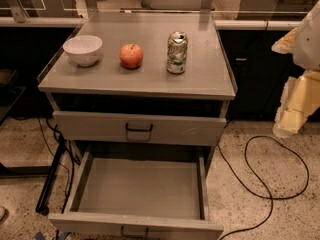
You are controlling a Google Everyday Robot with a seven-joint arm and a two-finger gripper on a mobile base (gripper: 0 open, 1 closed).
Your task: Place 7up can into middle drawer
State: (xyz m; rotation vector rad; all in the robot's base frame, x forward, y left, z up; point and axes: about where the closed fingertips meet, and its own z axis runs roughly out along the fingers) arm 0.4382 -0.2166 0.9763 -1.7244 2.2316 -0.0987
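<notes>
Gripper (291, 115) sits at far right edge of view: pale cream, at the low end of the robot arm, hanging beside the table (200, 81), higher than the tabletop. Jaws are wide apart. It holds nothing visible & is well apart from everything on the table.

Nearest item on the grey tabletop is the can (177, 53): silver/green, upright, pull-tab on top, slightly dented, right of centre. Left of it, apart, a red apple (131, 55). Further left, near the left edge, a white bowl (82, 50), right way up. The 3 stand in a rough row, none touching.

Under the tabletop is a dark gap, then a closed drawer (175, 129) w/ a black handle (138, 129) at centre front. Below that, the open drawer (140, 186) is pulled out toward the viewer; flat grey tray inside, small dark loop handle (134, 231) at front centre.

A black cable (270, 170) loops on the speckled floor, right of the drawers. More dark cables (55, 144) hang at the table's left side.
</notes>
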